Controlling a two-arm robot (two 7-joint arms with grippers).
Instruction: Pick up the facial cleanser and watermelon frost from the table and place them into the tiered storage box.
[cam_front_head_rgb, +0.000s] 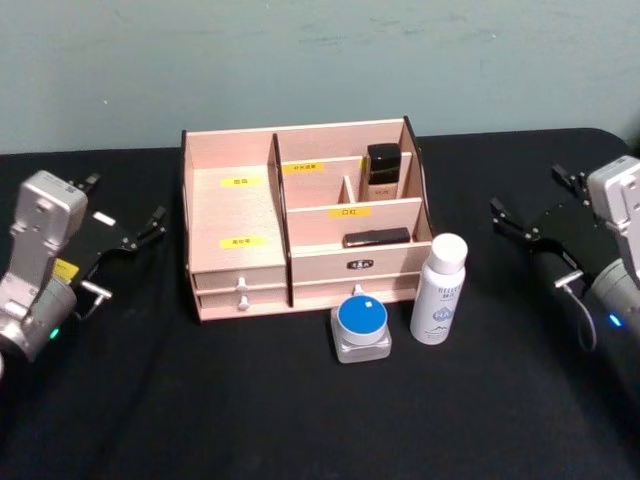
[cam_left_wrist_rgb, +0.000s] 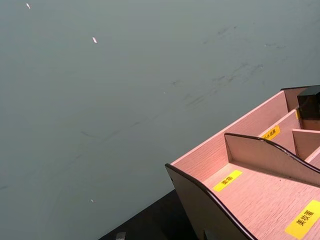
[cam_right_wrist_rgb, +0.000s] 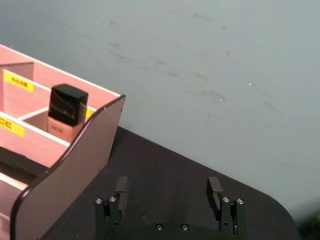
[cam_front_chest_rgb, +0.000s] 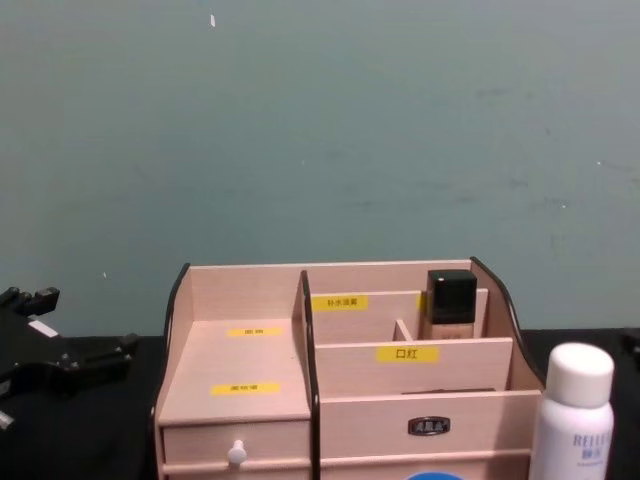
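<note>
Two claws gape empty, left claw (cam_front_head_rgb: 122, 205) and right claw (cam_front_head_rgb: 533, 195) flanking the tiered storage box (cam_front_head_rgb: 232, 150) labelled 口红.

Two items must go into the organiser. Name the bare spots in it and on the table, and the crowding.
Free: the left steps of the tiered storage box; its back compartment left of the foundation bottle; table either side, toward left gripper and right gripper. Crowded: box front, where blue-lidded jar and white bottle stand close.

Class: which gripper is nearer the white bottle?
Right. The right gripper is right of the white bottle, farther back; the left gripper is beyond the tiered storage box, far left.
</note>
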